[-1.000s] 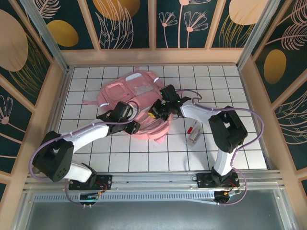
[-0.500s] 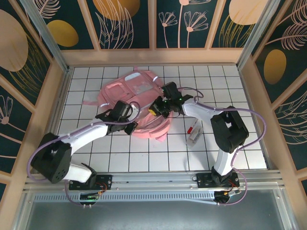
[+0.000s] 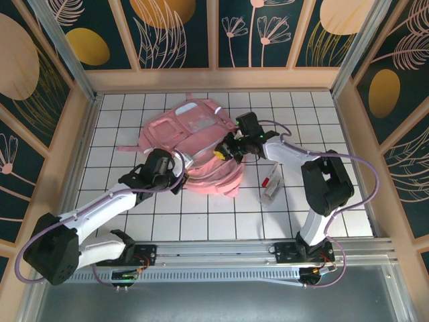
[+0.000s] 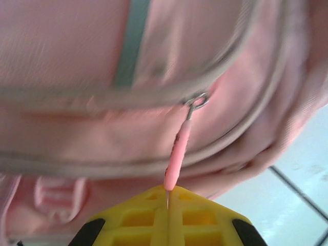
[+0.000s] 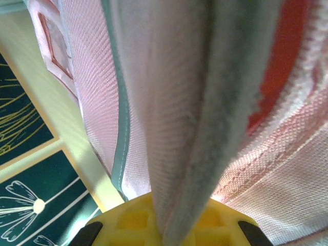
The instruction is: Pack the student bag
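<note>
Pink student bag [image 3: 194, 144] flat on gridded table, centre-back, w/ zip pull taut.

Purpose-built robot test cell. White gridded tabletop [image 3: 201, 221] lies beneath the left gripper [image 3: 178, 180]. Wooden-framed floral wall panels [image 3: 175, 33] enclose it ahead and to both sides. An aluminium mounting rail [image 3: 214, 251] runs behind it.

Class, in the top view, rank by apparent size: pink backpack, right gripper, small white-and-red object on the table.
1. Pink backpack.
2. Right gripper.
3. White-and-red object.
</note>
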